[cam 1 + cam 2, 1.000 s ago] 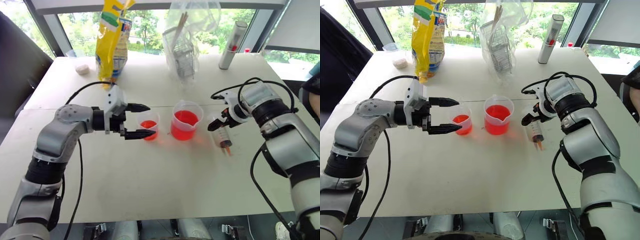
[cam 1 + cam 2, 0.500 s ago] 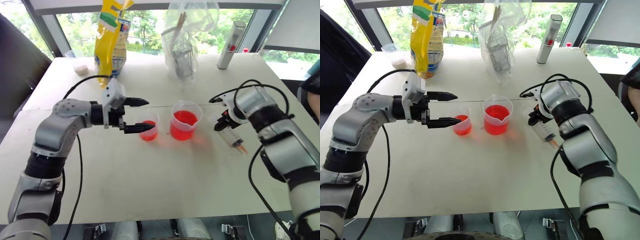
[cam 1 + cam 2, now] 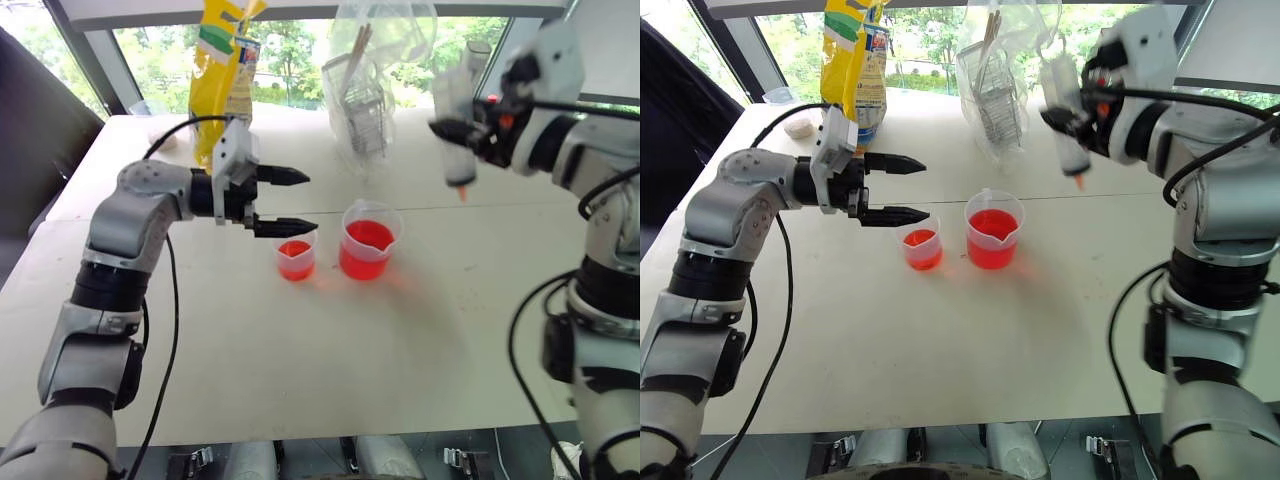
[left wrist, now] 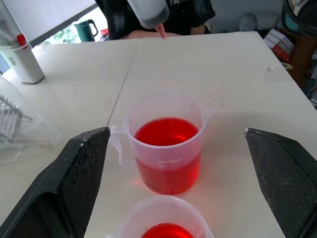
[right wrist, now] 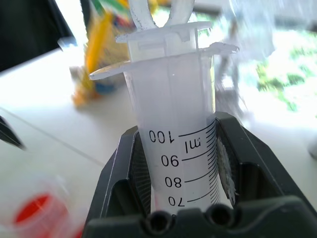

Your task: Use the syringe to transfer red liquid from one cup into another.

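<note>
My right gripper (image 3: 462,135) clamps the syringe (image 3: 455,125), tip down, above the table and right of the beaker (image 3: 371,240). Left gripper (image 3: 290,201), wide, hovers over the cup (image 3: 296,250). I'd dip the tip in the beaker.

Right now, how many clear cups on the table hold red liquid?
2: the smaller cup below the left gripper, and the spouted beaker beside it, toward the robot's right. None seems hidden.
</note>
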You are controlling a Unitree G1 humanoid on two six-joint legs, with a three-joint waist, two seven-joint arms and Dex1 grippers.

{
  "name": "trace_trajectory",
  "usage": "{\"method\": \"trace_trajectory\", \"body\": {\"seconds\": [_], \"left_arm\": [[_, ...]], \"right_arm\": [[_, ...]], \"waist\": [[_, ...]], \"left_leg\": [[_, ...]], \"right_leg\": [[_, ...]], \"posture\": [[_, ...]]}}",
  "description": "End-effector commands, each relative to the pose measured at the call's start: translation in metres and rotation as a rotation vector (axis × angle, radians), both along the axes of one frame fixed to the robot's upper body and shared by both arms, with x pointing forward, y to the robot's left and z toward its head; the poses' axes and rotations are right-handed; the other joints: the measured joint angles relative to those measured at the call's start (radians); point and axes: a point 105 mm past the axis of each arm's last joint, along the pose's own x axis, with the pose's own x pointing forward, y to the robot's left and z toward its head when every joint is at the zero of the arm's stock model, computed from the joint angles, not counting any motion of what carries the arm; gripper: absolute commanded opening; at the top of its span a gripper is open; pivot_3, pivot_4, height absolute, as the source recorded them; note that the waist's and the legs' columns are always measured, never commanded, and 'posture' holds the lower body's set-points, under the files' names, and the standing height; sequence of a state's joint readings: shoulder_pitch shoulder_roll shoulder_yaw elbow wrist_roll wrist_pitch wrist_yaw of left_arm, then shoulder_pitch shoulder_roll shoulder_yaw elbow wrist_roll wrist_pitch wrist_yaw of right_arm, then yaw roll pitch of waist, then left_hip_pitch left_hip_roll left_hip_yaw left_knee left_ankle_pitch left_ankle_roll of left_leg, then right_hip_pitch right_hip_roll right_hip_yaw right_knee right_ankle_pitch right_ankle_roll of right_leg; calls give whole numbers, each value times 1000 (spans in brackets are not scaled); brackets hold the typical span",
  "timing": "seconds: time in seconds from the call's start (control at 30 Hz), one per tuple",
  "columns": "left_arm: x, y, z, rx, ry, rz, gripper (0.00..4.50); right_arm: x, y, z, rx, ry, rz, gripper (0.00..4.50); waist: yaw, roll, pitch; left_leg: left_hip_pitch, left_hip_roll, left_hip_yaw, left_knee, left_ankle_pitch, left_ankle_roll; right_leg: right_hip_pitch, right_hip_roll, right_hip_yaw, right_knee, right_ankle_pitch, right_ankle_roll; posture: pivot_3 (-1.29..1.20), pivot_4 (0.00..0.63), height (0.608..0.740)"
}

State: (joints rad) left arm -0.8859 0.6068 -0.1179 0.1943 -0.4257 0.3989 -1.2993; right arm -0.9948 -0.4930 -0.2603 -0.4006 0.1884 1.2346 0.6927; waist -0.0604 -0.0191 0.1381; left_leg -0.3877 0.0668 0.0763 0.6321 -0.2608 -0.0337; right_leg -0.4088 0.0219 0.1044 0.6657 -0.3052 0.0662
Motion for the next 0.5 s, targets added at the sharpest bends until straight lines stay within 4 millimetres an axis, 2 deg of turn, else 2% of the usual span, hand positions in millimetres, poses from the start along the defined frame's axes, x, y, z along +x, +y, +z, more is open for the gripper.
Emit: {"method": "trace_trajectory", "body": {"seconds": [0.03,0.13,0.23,0.5], "left_arm": [[4,-1,9,21,-46,-23,4500],[8,-3,12,28,-55,-37,4500],[12,-7,21,20,-64,-52,4500],[16,-23,40,-11,-99,-110,4500]], "right_arm": [[-16,9,24,143,-149,56,1408],[-20,22,11,219,-151,115,1408],[-27,34,-12,264,-152,169,1408],[-20,35,-75,261,-117,139,1408]], "waist": [[1,0,0],[5,0,0],[15,-1,-1],[14,-1,-1]], "left_leg": [[0,0,0,0,0,0],[-3,0,0,0,0,0],[-3,-1,0,0,0,0],[-2,-1,0,0,0,0]], "right_leg": [[0,0,0,0,0,0],[-1,-1,0,-1,0,0],[-1,-1,0,-2,0,0],[0,-1,0,-2,0,0]], "posture": [[0,150,739],[0,150,739],[0,150,739],[0,150,739]]}}
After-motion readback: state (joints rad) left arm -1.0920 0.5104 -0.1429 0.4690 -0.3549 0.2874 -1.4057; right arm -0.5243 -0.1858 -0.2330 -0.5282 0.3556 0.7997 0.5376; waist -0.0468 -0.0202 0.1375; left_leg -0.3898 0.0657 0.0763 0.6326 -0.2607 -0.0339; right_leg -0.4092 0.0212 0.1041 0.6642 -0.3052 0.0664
